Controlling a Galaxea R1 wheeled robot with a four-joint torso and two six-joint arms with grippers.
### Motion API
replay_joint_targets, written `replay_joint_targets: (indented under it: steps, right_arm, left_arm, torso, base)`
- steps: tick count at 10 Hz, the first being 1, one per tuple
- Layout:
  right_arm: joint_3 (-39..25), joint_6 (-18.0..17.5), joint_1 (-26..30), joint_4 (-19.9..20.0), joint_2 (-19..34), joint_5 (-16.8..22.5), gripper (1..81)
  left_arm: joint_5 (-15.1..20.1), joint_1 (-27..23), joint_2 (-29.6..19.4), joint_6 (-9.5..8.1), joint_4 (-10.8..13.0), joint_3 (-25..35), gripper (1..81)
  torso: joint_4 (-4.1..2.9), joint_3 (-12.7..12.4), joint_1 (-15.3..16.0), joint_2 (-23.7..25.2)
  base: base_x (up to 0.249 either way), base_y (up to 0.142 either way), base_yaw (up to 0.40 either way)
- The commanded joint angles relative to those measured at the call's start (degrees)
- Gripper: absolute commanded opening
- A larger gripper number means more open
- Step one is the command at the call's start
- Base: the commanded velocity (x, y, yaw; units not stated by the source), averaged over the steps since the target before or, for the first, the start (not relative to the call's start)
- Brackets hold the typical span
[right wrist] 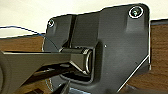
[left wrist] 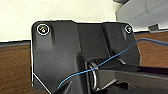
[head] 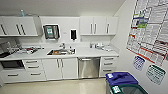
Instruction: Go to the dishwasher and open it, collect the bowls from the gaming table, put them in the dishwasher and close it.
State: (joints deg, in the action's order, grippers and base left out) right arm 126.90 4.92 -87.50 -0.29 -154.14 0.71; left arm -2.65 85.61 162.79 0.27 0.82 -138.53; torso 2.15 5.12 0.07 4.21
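The dishwasher point(head: 88, 67) is a steel-fronted unit under the white counter, right of the sink cabinet doors. Its door is closed, and a long bar handle point(head: 85, 59) runs across the top of it. It stands straight ahead across a stretch of pale floor. The bowls and the gaming table are out of view. The wrist views give me the robot's own dark plate and bar over pale floor and a brown surface.
A white counter point(head: 82, 53) with a sink point(head: 61, 52) runs along the back wall, with drawers point(head: 33, 67) to the left and drawers point(head: 108, 64) to the right of the dishwasher. Bins with blue point(head: 121, 78) and green lids point(head: 128, 89) stand at the near right by the postered wall.
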Motion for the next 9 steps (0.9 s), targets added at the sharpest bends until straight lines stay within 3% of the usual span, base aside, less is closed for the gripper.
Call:
replay_joint_targets:
  steps: [1, 9]
  right_arm:
    - [-0.53, 0.35, 2.90, -0.41, 1.09, 3.16, 81.1]
    - [-0.44, 0.35, 2.90, -0.41, 1.09, 3.16, 81.1]
  left_arm:
    - [2.91, -2.95, -0.71, 0.52, -0.03, 0.37, 81.1]
    - [2.91, -2.95, -0.80, 0.52, -0.03, 0.37, 81.1]
  torso:
    - [0.00, 0.00, 0.00, 0.00]
    - [0.00, 0.00, -0.02, -0.02]
  base:
    - [0.097, 0.000, 0.000]
    - [0.096, 0.000, 0.000]
